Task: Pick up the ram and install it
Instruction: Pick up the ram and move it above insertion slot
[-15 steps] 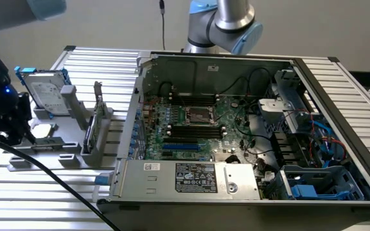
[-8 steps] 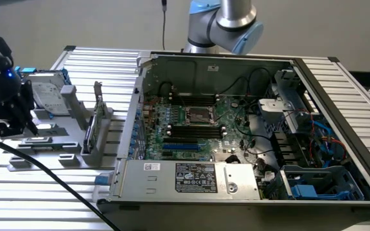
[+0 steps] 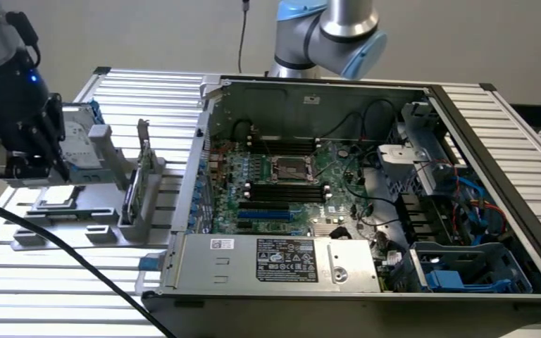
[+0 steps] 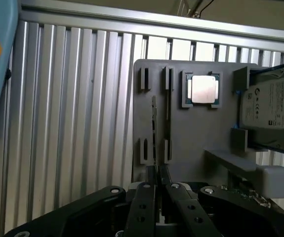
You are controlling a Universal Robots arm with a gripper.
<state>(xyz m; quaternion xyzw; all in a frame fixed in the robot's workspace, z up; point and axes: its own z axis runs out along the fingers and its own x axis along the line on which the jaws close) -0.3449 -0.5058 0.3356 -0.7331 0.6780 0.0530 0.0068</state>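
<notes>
Held in the gripper above the gray fixture (image 4: 196, 133), the ram (image 4: 154, 129) shows as a thin edge-on strip between the fixture's slot pairs, already lifted. The gripper (image 4: 158, 170) sits at the near end of that strip, fingers (image 4: 146, 197) drawn close with only a slit between them, and the board looks clamped there. On the fixture are the silver processor chip (image 4: 203, 90) and, further out, the hard drive (image 4: 275, 106). The fixture rests on the slatted table (image 4: 72, 123); the open computer case (image 3: 496, 134) is well apart, black memory slots (image 3: 284, 191) free.

Step in hand, by my read: carrying the picked ram to the computer case. Doing it well means fingers square to the board's flat faces, then a straight push into a memory slot so it doesn't bind or flex. Keep away from the processor chip.
</notes>
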